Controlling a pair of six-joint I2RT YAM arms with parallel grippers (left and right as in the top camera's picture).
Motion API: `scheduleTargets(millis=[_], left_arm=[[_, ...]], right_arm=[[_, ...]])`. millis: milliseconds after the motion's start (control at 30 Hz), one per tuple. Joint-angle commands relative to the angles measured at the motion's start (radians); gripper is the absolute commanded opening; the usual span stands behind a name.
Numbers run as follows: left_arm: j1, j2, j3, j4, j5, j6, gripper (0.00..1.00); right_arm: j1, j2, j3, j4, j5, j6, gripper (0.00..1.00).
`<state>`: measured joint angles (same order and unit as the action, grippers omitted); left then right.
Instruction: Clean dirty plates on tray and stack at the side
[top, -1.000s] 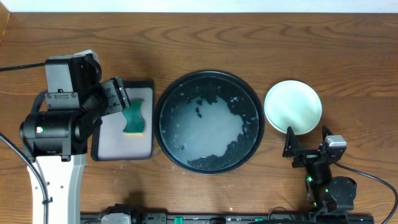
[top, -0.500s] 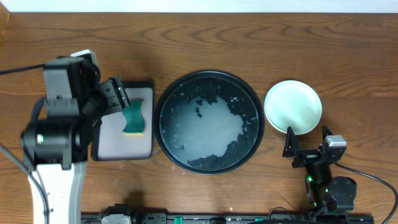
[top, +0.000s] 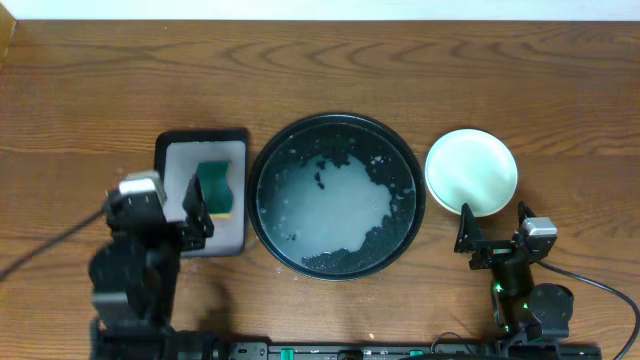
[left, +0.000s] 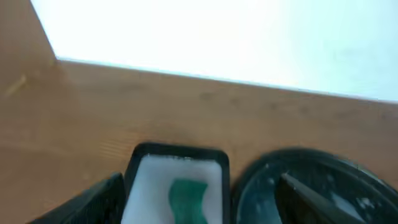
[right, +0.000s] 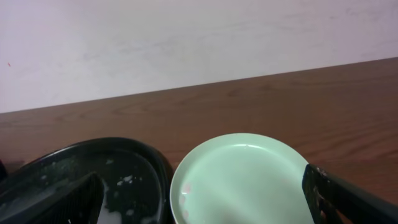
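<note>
The large round black tray (top: 337, 124) sits mid-table, wet with white foam, with no plate on it; it also shows in the left wrist view (left: 311, 180) and the right wrist view (right: 87, 162). A stack of pale mint plates (top: 471, 171) lies on the table to the tray's right, also in the right wrist view (right: 242, 180); the yellow plate is not visible. My left gripper (top: 198, 212) is open and empty, over the front of the rectangular tray. My right gripper (top: 495, 226) is open and empty, just in front of the plates.
A small black-rimmed rectangular tray (top: 172, 160) with a grey-white inside stands left of the round tray and holds a green sponge (top: 216, 190), also in the left wrist view (left: 189, 198). The table's back edge meets a white wall.
My left arm has pulled back from beside the rectangular tray toward the table's front edge, uncovering the tray's left side. The right arm has not moved.
</note>
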<state>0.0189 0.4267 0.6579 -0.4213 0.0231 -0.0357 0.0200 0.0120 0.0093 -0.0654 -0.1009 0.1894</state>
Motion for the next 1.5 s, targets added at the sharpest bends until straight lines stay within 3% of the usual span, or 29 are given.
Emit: scheduleTargets(millis=[0, 500, 933, 1467], left_arm=[[0.002, -0.095, -0.117, 0.072, -0.002, 0.039, 0.77], [0.002, -0.319, -0.509, 0.383, 0.048, 0.169, 0.77], [0.002, -0.425, -0.654, 0.353, 0.045, 0.180, 0.77], [0.002, -0.422, -0.654, 0.356, 0.045, 0.181, 0.77]], right_arm=[[0.014, -0.005, -0.004, 0.000, -0.005, -0.011, 0.99], [0.014, -0.005, -0.004, 0.000, -0.005, -0.011, 0.99], [0.014, -0.005, -0.004, 0.000, -0.005, -0.011, 0.99], [0.014, -0.005, -0.004, 0.000, -0.005, -0.011, 0.99]])
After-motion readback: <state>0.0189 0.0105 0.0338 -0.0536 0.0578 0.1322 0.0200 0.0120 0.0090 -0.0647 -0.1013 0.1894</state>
